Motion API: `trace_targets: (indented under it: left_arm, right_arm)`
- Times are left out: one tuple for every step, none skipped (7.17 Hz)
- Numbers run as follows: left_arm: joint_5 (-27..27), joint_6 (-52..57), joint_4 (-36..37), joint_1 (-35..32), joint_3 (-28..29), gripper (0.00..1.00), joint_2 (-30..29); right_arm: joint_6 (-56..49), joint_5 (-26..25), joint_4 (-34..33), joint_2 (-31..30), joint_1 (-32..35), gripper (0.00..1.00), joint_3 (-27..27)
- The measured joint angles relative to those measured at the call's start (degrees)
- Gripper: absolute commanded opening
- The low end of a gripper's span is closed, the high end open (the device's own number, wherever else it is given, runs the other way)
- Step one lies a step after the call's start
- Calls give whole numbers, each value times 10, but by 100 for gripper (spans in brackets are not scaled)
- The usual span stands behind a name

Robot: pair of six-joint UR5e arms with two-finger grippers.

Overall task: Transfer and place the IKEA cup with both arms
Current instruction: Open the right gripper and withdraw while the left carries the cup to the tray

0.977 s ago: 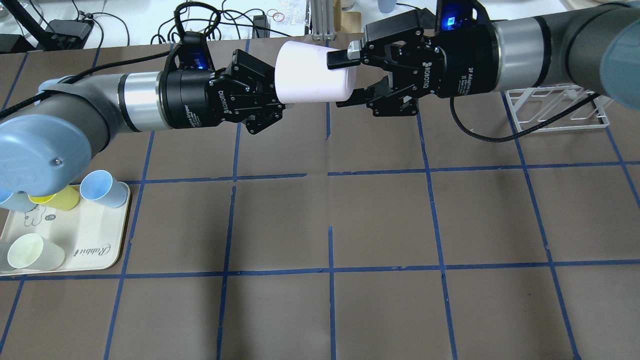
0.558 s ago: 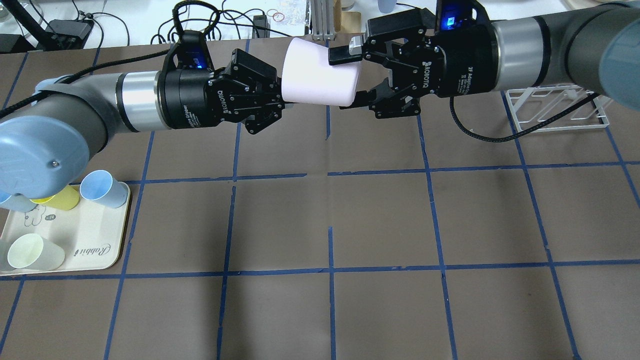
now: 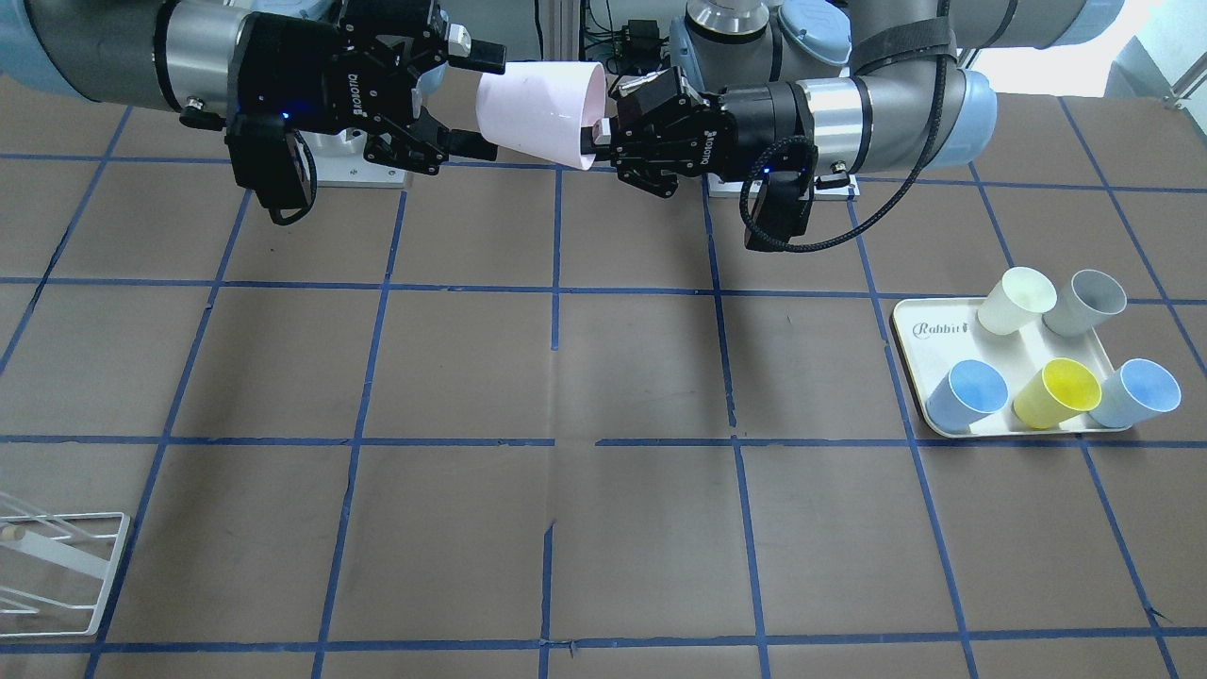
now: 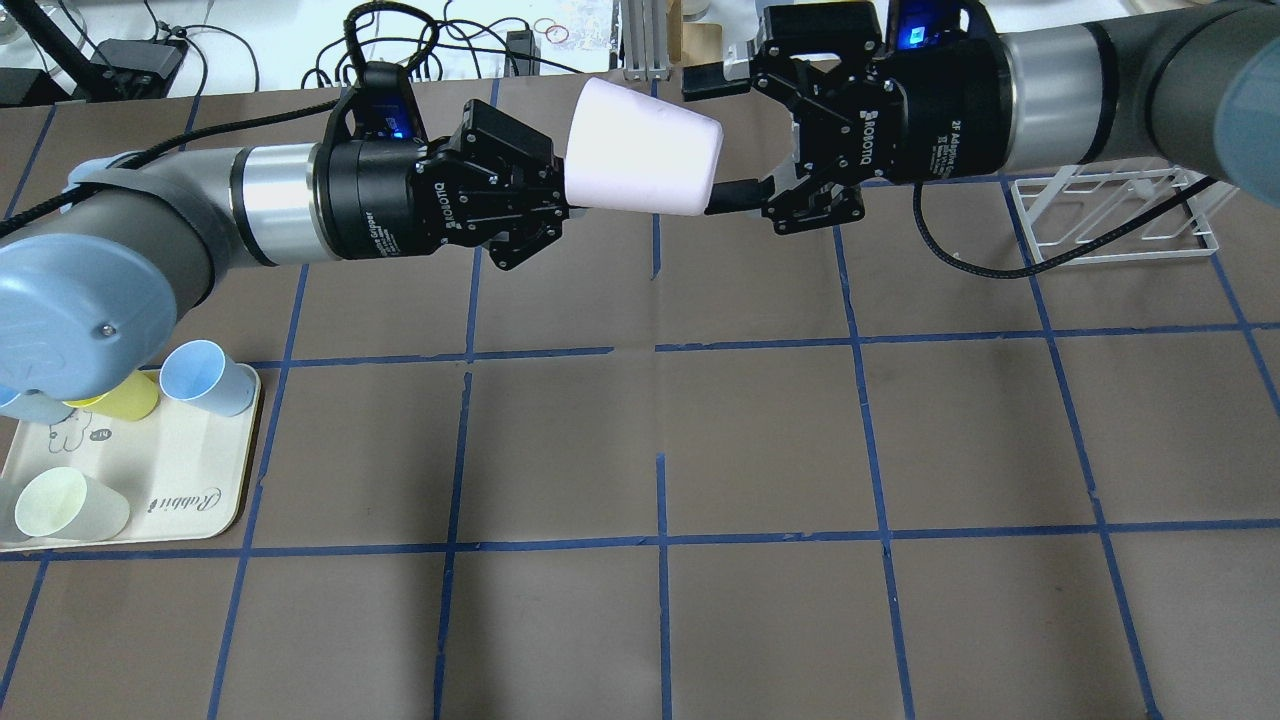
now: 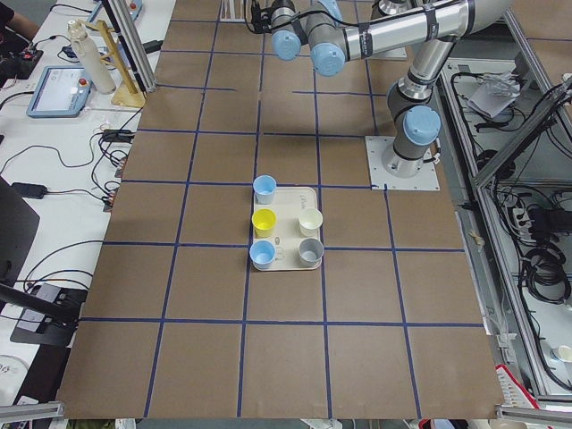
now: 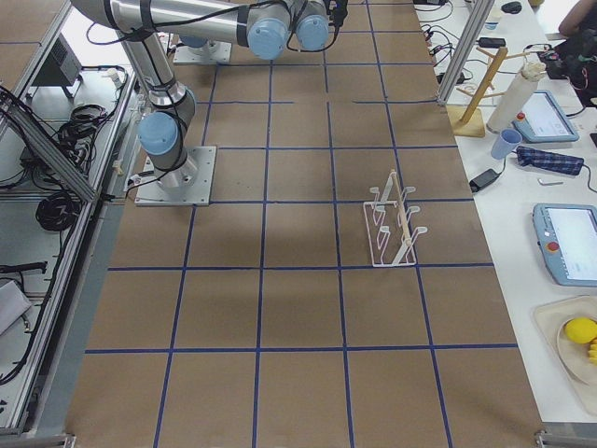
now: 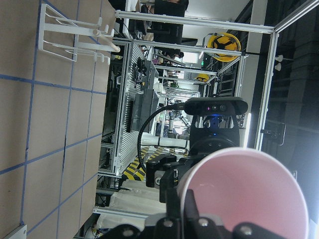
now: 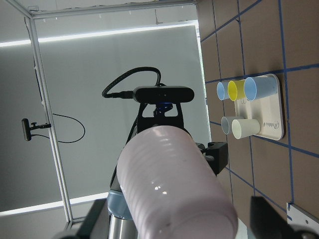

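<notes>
The pale pink IKEA cup (image 4: 640, 160) hangs on its side high over the table's far middle, and also shows in the front view (image 3: 537, 99). My left gripper (image 4: 562, 195) is shut on the cup's rim, one finger inside the mouth (image 7: 249, 194). My right gripper (image 4: 720, 138) is open, its fingers (image 4: 705, 80) spread wider than the cup's base. It stands just off the base, the lower finger close to it. The right wrist view shows the cup's base (image 8: 174, 184) between the spread fingers.
A cream tray (image 4: 150, 480) at the near left holds several cups: cream-white (image 3: 1014, 300), grey (image 3: 1089, 302), yellow (image 3: 1058, 391) and two blue. A white wire rack (image 4: 1110, 215) stands at the far right, under the right arm.
The right gripper has drawn back to the right and its fingers stand wider apart. The cup has tilted slightly and stays in the left gripper.
</notes>
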Motion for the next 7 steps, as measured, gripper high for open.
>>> trace_targets:
  left_arm:
    - [30,-11,-1,6,2,0,3]
    - [87,-20,0,17,3,0,10]
    - [159,-25,2,38,4,0,18]
    - [244,-26,3,69,6,0,26]
    - [346,-25,11,100,8,0,37]
    - [450,-20,36,125,8,0,46]
    - [549,-10,70,146,4,0,53]
  right_arm:
    - [3,-7,0,0,-24,100,-3]
    - [10,-23,1,0,-55,100,-5]
    - [21,-47,0,0,-81,100,-7]
    - [42,-80,-7,-1,-92,100,-9]
    - [89,-128,-31,-4,-96,100,-15]
    - [159,-196,-77,-11,-96,100,-21]
    - [235,-277,-129,-20,-96,100,-23]
